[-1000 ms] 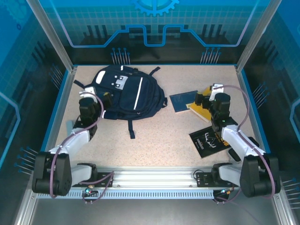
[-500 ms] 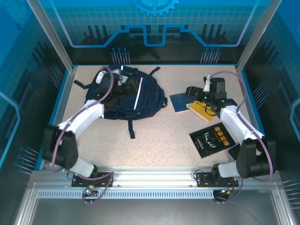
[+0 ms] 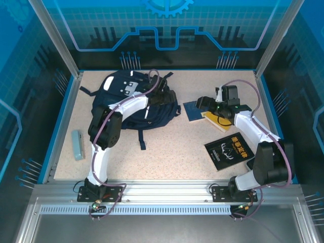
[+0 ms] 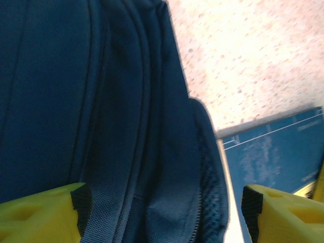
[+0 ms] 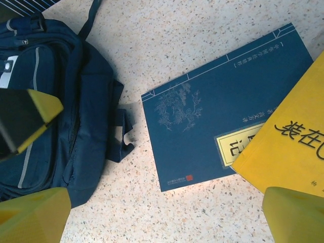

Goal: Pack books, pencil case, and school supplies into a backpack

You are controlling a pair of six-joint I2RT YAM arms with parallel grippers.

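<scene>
— Top view adds?
— The pencil case (image 3: 77, 144), left on the table (image 3: 172, 152), apart from the backpack (image 3: 117, 85).
— Jaws?
— Both spread: left gripper (image 4: 162, 202) over backpack's edge, right gripper (image 5: 167, 202) above blue book (image 5: 223, 106); yellow book (image 5: 293, 136) cropped.

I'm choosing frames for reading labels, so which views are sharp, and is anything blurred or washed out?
Left wrist view: soft and smeared, the backpack seams fuzzy, the table washed out to pale pink. Right wrist view: crisp, print on the blue book and yellow book readable. Top external view: evenly lit, sharp, with soft shadows.
</scene>
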